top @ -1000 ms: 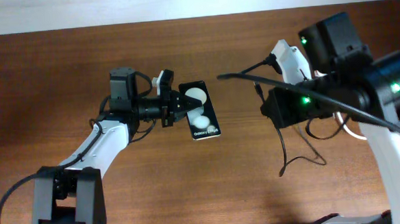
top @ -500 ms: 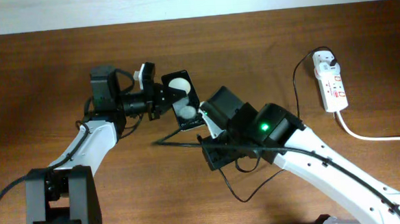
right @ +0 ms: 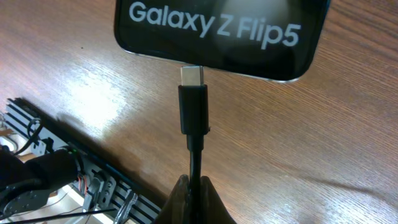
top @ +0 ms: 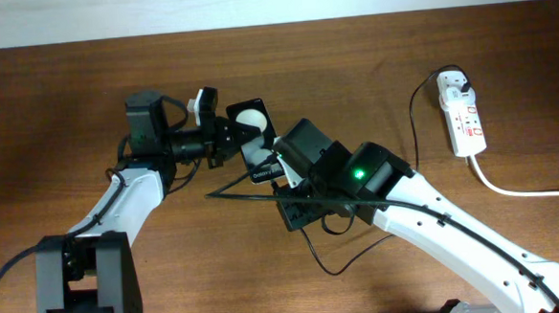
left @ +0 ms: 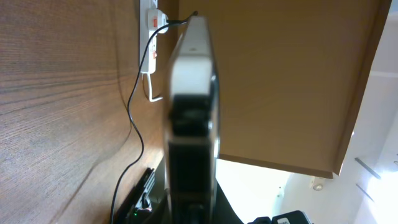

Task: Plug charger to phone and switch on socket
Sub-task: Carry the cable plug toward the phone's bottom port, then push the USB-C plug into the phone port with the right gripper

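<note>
My left gripper [top: 229,140] is shut on the phone [top: 255,143] and holds it tilted above the table; its screen shows white glare. In the left wrist view the phone [left: 193,118] stands edge-on. My right gripper [top: 287,182] is shut on the charger cable just behind its connector [right: 193,109]. The connector's metal tip [right: 191,76] meets the phone's bottom edge [right: 217,31], marked "Galaxy Z Flip5". The black cable [top: 341,261] loops across the table to a white plug [top: 453,78] in the socket [top: 465,123] at the far right.
The socket's thick white cord [top: 521,190] runs off to the right edge. The right arm's body [top: 426,216] crosses the table's middle and front right. The socket also shows in the left wrist view [left: 151,37], far ahead on the wood table.
A second ago my right arm was by the socket; it swung left with the cable. Since half a second ago the connector has edged up to the phone's bottom edge. The left gripper barely moved.
</note>
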